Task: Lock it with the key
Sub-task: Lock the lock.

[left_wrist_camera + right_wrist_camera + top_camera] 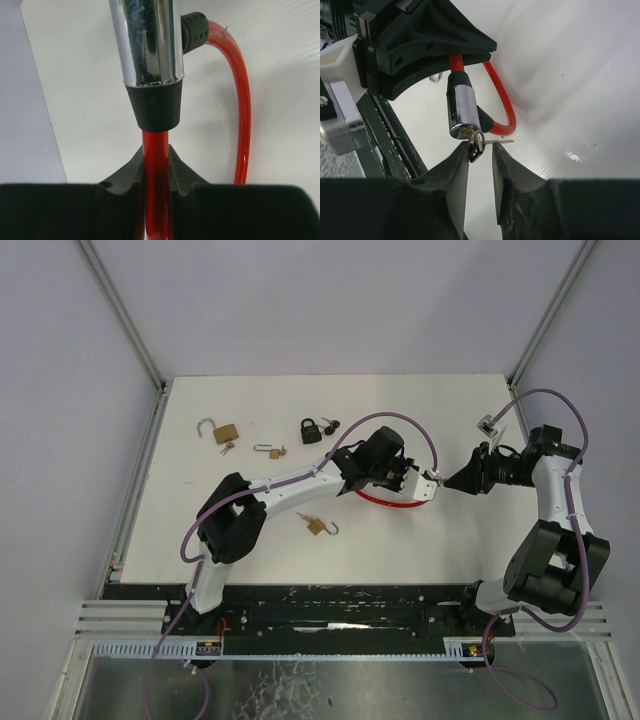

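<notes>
Nearest the right wrist lens are the two black fingers of the right tool (481,150). They stand partly apart on either side of the small silver key (476,143). One finger looks to touch the key head, and a gap shows on the other side. I log this tool as closing, not yet pinching.

The key sits in the keyhole in the end face of the chrome lock cylinder (462,110), with its head hanging out. A thin silver strip pokes sideways beside it; I cannot tell what it is.

The left tool (156,156) is clenched on the red cable (156,185) just below the cylinder's black collar. It holds the lock above the white desk (450,410), between the two arms. The cable loops round into a black socket on the cylinder's side, so the loop looks closed.

Status, my judgement:
- Done: the lock is presented and the key is inserted.
- Left: pinch the key head, turn it, and check that the lock holds.

Elsewhere on the desk lie three brass padlocks (226,432) and one black padlock (311,430), well apart from both tools.
</notes>
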`<state>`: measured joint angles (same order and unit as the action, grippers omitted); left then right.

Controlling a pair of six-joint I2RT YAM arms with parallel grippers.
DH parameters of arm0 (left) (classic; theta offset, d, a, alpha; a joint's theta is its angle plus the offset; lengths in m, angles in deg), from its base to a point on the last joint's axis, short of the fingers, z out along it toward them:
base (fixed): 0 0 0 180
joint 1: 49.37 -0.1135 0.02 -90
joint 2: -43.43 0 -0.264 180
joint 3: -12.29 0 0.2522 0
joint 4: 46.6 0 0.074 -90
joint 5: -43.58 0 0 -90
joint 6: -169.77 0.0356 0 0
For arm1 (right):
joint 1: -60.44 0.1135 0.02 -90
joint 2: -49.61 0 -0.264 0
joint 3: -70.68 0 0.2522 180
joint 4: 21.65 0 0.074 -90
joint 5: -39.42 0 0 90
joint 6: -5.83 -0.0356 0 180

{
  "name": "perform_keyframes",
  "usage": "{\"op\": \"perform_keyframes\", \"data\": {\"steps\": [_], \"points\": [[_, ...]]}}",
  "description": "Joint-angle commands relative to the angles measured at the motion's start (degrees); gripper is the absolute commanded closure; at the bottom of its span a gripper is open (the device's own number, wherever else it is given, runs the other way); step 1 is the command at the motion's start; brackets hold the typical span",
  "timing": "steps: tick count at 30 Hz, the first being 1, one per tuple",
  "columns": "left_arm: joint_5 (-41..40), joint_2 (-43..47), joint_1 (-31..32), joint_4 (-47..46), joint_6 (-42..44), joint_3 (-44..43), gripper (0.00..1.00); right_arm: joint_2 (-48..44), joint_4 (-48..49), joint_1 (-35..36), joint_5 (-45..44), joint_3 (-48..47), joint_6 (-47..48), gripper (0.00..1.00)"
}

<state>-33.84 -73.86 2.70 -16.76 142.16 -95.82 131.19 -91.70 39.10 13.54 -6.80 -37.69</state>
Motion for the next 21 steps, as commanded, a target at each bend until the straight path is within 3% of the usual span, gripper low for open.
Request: {"op": "perform_keyframes", "data": {"steps": [1,9,15,21], "points": [[-0.1,-1.4,-0.5,4.6,-0.6,1.2,1.0,-1.3,-0.9,1.3,1.0,-1.0,0.9,0.73],[0.0,-1.4,-0.5,4.6,-0.7,1.2,1.0,-3.9,-0.8,2.2,-0.3,-0.3,4.4,0.99],[1.4,-1.2,-0.9,4.6,-0.8,1.1,1.0,-14.2,5.3,3.6,-2.7,7.8,16.2,1.0],[3.9,-0.9,-1.6,4.7,-1.3,1.0,1.0,-32.0,22.6,6.2,-9.7,23.0,27.5,1.0]]}}
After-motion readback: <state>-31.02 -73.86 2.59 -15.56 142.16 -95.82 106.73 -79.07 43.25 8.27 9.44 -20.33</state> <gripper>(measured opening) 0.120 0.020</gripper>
